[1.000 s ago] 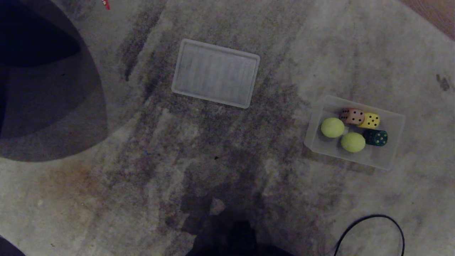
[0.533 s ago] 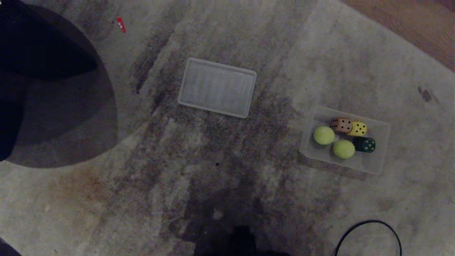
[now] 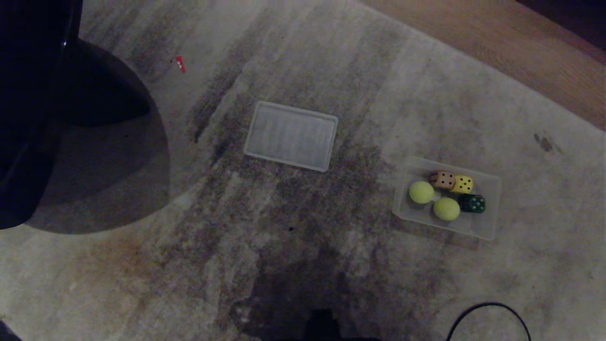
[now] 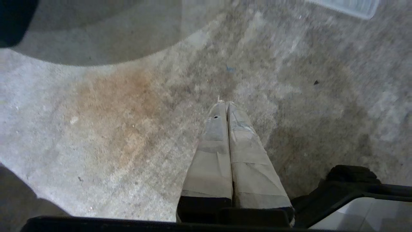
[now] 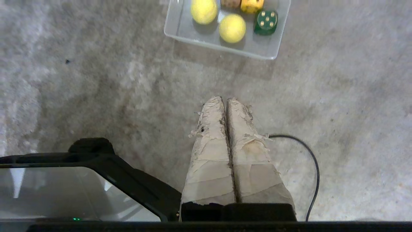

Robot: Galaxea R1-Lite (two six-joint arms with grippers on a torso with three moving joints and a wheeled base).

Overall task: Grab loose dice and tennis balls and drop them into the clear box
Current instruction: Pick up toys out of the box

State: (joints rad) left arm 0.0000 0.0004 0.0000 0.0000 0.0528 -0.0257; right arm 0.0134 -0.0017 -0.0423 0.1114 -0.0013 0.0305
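We are looking down on a stained grey carpet [image 3: 293, 265], where the clear box [image 3: 490, 227] is sitting to our right with its lid off. Inside it, 2 tennis balls are lying side by side, one [image 3: 421, 192] toward the box's left end and the other [image 3: 446, 209] just beside it, nearer to us. 3 dice are sitting in the same box: a tan die [image 3: 442, 180] and a yellow die [image 3: 462, 184] are touching each other along the far wall, and a dark green die [image 3: 472, 203] is resting just beside the nearer ball. The whitish ribbed lid [image 3: 291, 135] is lying flat on the carpet, well apart from the box, to its left and farther from us. We are holding our left gripper [image 4: 225, 103] above bare carpet with its taped fingers pressed together and nothing between them. Our right gripper [image 5: 224, 99] is hanging the same way, closed and empty, near the box, with a black cable [image 5: 313, 161] curving beside it. A small red scrap [image 3: 180, 64] is lying far off to the left.
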